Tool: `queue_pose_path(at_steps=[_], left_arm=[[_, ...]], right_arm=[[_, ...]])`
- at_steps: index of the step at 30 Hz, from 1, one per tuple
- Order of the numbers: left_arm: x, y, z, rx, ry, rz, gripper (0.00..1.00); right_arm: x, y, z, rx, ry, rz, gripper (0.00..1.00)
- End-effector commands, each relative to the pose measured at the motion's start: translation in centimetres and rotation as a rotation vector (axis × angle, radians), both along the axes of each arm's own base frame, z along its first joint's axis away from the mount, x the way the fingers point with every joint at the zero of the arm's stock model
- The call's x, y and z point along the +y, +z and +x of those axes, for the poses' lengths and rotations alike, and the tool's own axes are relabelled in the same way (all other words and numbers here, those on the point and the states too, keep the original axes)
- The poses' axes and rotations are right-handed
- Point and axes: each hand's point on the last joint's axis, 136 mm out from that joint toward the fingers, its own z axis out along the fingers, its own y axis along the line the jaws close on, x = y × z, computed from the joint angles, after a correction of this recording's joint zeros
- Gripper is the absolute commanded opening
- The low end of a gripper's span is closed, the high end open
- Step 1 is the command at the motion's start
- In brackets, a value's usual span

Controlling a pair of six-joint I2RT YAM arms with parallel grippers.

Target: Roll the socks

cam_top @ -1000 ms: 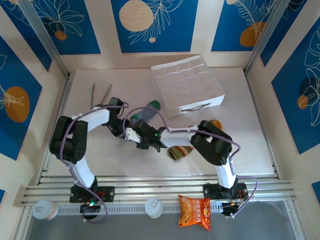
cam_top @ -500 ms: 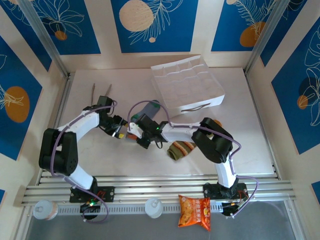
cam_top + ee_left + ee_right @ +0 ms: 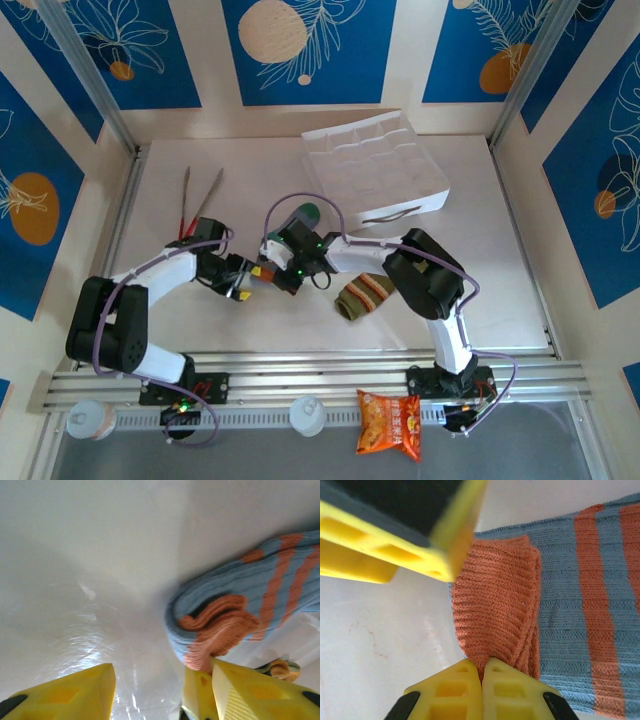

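The grey sock (image 3: pixel 303 217), green toe pointing away, lies mid-table under the right arm. In the right wrist view its grey body with orange stripes (image 3: pixel 560 605) ends in a folded orange cuff (image 3: pixel 495 600), and my right gripper (image 3: pixel 482 672) is shut on that cuff. My left gripper (image 3: pixel 160 692) stands open just beside it, the cuff (image 3: pixel 220 625) lying against its right finger (image 3: pixel 250 695), nothing between the jaws. From above, the left gripper (image 3: pixel 243 285) and the right gripper (image 3: pixel 266 270) meet tip to tip. The olive striped sock (image 3: pixel 362 297) lies bunched to the right.
A white compartment box (image 3: pixel 375 165) stands at the back right. Red-handled tongs (image 3: pixel 195 200) lie at the back left. An orange snack packet (image 3: pixel 390 425) sits off the table's near edge, on the rail. The left gripper's finger (image 3: pixel 395 535) crosses the right wrist view.
My left gripper has opened and let go of the cuff, and the left arm has swung lower toward the near left. The right gripper has stayed shut on the cuff.
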Motion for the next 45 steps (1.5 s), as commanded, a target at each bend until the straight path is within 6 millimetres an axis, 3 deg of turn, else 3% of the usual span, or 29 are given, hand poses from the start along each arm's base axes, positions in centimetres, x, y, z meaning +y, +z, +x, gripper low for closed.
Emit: queue_pose_path(at_steps=[1,5,8,17,24,27,32,36,45], left_arm=[[-1.5,0.7,1.8,-0.074,-0.011,-0.043,0.57],[-2.0,-0.1,1.5,-0.062,-0.023,-0.032,0.57],[-1.9,-1.1,0.6,-0.028,-0.026,-0.015,0.51],[0.4,-3.6,-2.4,0.087,-0.058,0.117,0.37],[1.3,-4.7,-3.4,0.118,-0.052,0.167,0.36],[1.7,-4.9,-4.0,0.146,-0.052,0.186,0.19],[2.4,-4.7,-5.7,0.204,-0.044,0.209,0.08],[2.6,-4.2,-7.0,0.248,-0.026,0.209,0.03],[2.9,-2.3,-8.2,0.335,0.014,0.223,0.00]], right_arm=[[-1.6,-3.1,-3.0,0.176,0.014,-0.091,0.00],[-1.3,-2.9,-3.0,0.205,0.011,-0.082,0.00],[-1.2,-2.7,-2.7,0.217,-0.002,-0.075,0.00],[-1.1,-2.1,-3.2,0.210,0.011,-0.054,0.01],[-1.1,-1.9,-3.7,0.183,0.044,-0.048,0.05],[-1.2,-1.3,-3.6,0.105,0.054,-0.043,0.17],[-1.6,1.9,-2.6,-0.197,0.036,0.023,0.43],[-2.0,3.9,-3.0,-0.389,0.079,0.017,0.47],[0.5,4.2,-6.0,-0.641,0.254,-0.039,0.51]])
